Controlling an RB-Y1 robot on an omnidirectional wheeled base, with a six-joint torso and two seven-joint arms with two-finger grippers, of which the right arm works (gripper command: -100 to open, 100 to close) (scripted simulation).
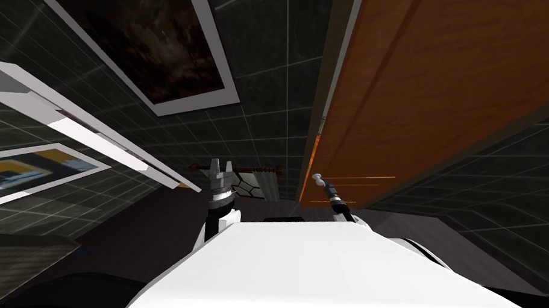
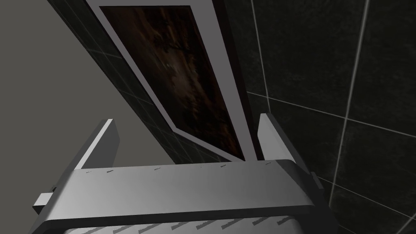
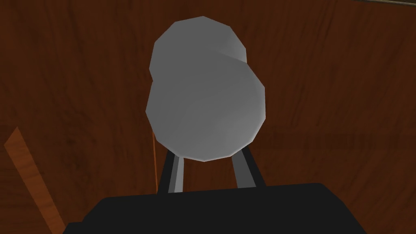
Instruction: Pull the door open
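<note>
A brown wooden door (image 1: 442,71) fills the right side of the head view, with a small grey round knob (image 1: 316,176) near its left edge. My right gripper (image 1: 324,184) reaches up to that knob. Seen from the right wrist, the knob (image 3: 205,97) is large and close against the wood (image 3: 81,81). The right gripper (image 3: 208,160) is shut on it, both fingers (image 3: 175,175) standing narrow and running up against the knob, which hides their tips. My left gripper (image 1: 222,166) is held up left of the door, open (image 2: 187,126) and holding nothing.
The door's grey frame (image 1: 329,79) meets a dark tiled wall (image 1: 267,71) with a white-framed dark picture (image 1: 157,42). A long white bar (image 1: 78,126) and a second picture (image 1: 21,170) are on the left. A curtain rod and window (image 1: 251,178) lie ahead.
</note>
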